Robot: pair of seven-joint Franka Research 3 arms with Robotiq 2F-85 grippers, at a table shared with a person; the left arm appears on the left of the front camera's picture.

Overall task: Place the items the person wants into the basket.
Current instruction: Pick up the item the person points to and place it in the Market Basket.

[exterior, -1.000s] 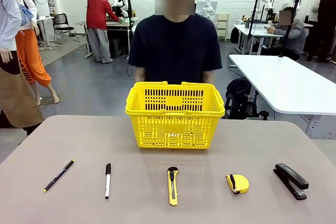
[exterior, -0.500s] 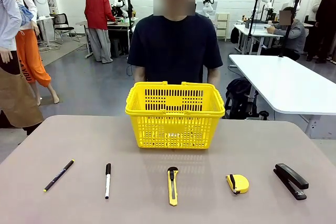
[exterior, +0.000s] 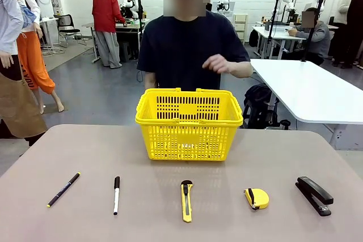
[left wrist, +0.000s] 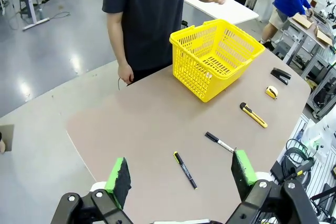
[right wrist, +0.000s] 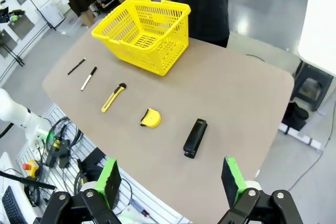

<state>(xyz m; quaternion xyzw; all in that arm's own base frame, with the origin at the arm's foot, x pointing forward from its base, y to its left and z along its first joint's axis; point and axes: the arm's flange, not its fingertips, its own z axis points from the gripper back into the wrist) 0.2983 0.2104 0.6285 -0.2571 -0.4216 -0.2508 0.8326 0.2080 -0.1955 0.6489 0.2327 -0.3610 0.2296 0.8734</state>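
Note:
The yellow basket [exterior: 189, 123] stands at the table's far middle, in front of the person [exterior: 190, 49], who holds one hand [exterior: 214, 63] raised above it. On the near side lie the yellow-and-black utility knife [exterior: 186, 199], the yellow tape measure [exterior: 256, 198] and the black stapler [exterior: 313, 194]. My left gripper [left wrist: 181, 177] hangs open high above the table's left end, basket [left wrist: 215, 56] far off. My right gripper [right wrist: 169, 179] is open above the right end, with the stapler [right wrist: 195, 137], tape measure [right wrist: 150, 118] and knife [right wrist: 113, 97] ahead of it.
A thin black pen [exterior: 63, 189] and a white marker with black cap [exterior: 116, 194] lie at the near left. A white table [exterior: 312, 89] stands beyond the right edge. Other people work at benches far behind.
The person has lifted one forearm from their side to chest height above the basket. Nothing on the table has moved.

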